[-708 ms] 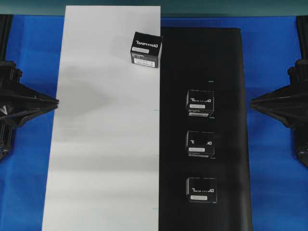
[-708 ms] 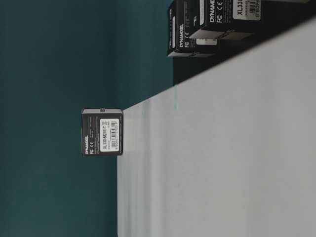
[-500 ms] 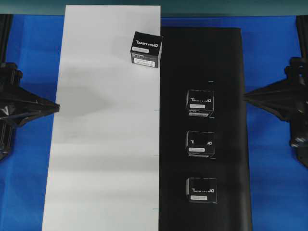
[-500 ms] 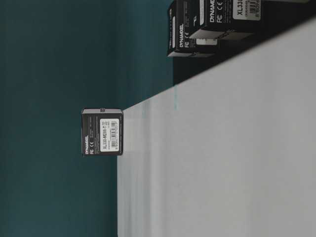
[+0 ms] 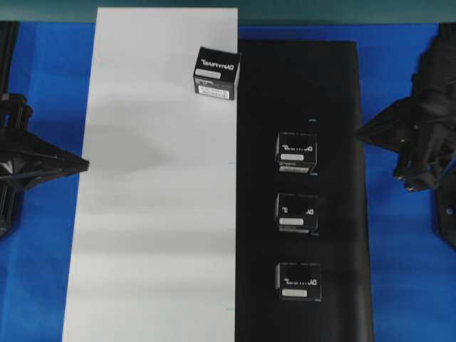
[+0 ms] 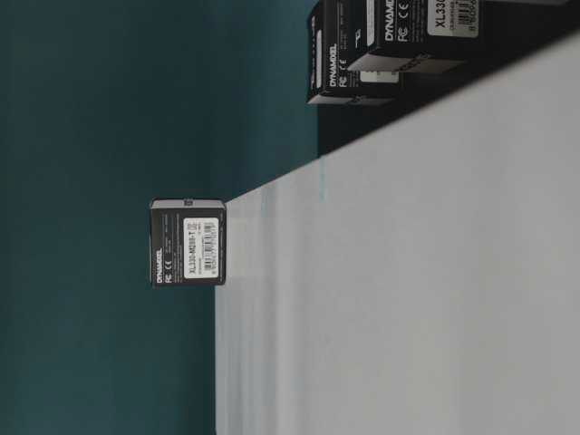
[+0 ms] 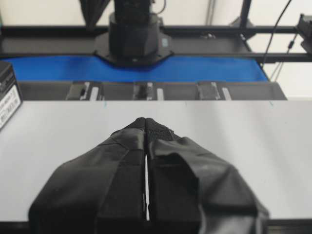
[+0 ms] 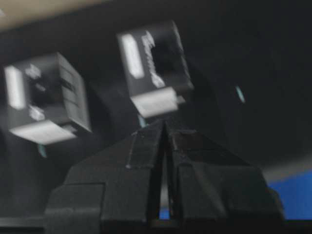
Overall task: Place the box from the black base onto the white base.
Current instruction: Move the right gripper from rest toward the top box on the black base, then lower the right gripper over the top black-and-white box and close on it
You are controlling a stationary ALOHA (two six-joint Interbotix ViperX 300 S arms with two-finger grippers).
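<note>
While one box [image 5: 216,73] sits on the white base [image 5: 142,214], three boxes [image 5: 296,215] line the black base [image 5: 335,107] beside it; both end effectors, left [image 7: 146,122] and right [image 8: 165,126], are pressed together, empty.

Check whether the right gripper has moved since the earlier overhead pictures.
Yes. In the overhead view the right gripper has shifted toward the top of the picture and slightly inward, its tip now reaching the black base's right edge. It is shut and empty.
</note>
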